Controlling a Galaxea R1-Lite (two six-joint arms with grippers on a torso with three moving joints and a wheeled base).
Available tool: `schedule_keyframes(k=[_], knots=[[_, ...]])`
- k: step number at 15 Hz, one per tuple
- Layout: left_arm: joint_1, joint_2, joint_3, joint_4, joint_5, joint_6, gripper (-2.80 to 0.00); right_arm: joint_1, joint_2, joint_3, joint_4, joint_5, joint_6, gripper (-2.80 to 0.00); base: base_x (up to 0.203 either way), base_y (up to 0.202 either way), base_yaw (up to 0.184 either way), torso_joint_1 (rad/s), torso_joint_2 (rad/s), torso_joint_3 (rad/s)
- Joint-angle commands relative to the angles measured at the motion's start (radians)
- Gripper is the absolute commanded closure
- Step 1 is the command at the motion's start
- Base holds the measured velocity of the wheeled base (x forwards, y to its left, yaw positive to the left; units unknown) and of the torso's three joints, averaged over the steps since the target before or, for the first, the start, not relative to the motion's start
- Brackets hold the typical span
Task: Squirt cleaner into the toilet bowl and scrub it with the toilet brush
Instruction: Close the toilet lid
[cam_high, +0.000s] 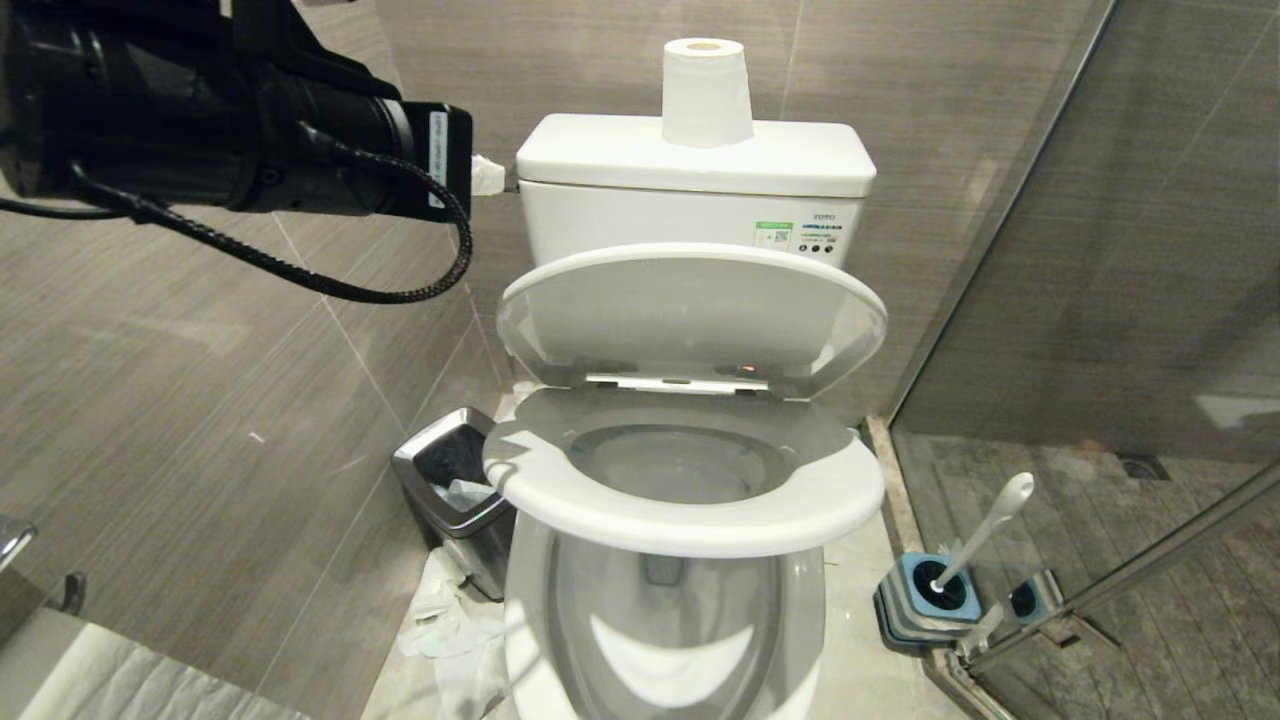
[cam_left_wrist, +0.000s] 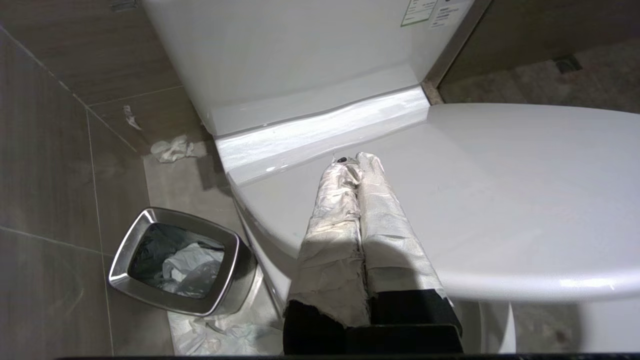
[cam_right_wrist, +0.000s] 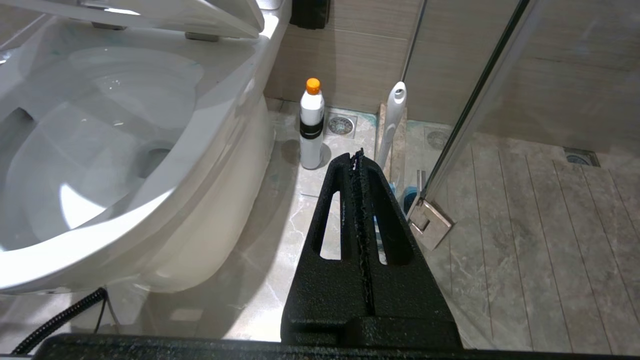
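A white ceramic toilet bowl (cam_high: 665, 610) fills the centre of the head view, its lid raised toward twelve o'clock in front of the tank (cam_high: 690, 190), which carries a paper roll (cam_high: 706, 92); the seat (cam_high: 690, 500) appears partly lifted, hovering above the bowl rim. At about eight o'clock from the bowl stands a steel-rimmed bin (cam_high: 452, 490) with crumpled tissue (cam_high: 445, 625) on the floor beside it. At about four o'clock, near the glass shower partition (cam_high: 1100, 300), the toilet brush (cam_high: 985, 530) leans in its square blue-and-grey holder (cam_high: 925, 600). The cleaner bottle (cam_right_wrist: 311, 125), white with an orange cap, shows only in the right wrist view, standing upright on the floor between the bowl's side and the brush. The left gripper (cam_left_wrist: 356, 162), its foil-wrapped fingers pressed together and holding nothing, hangs near the tank's upper left corner; its arm crosses the head view at ten o'clock. The right gripper (cam_right_wrist: 358, 155) is likewise pinched closed and empty, low beside the bowl. The bottle looks light, smooth and squeezable, probably slippery, so its banded waist seems the surest grip. The brush handle appears stiff and slim, best taken near its flattened top.
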Motion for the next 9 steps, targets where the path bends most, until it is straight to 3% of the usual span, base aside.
schedule_keyframes(k=[1, 5, 9], knots=[[-0.027, 0.059, -0.018, 0.008, 0.009, 0.000, 0.00, 0.000, -0.001, 0.012, 0.000, 0.000, 0.000, 0.00, 0.000, 0.000, 0.000, 0.000, 0.00, 0.000], [-0.108, 0.043, 0.054, 0.126, 0.020, -0.012, 0.00, 0.000, -0.001, 0.012, 0.000, 0.000, 0.000, 0.00, 0.000, 0.000, 0.000, 0.000, 0.00, 0.000], [-0.147, 0.001, 0.198, 0.146, 0.020, -0.021, 0.00, 0.000, -0.001, 0.011, 0.000, 0.000, 0.000, 0.00, 0.000, 0.000, 0.000, 0.000, 0.00, 0.000]])
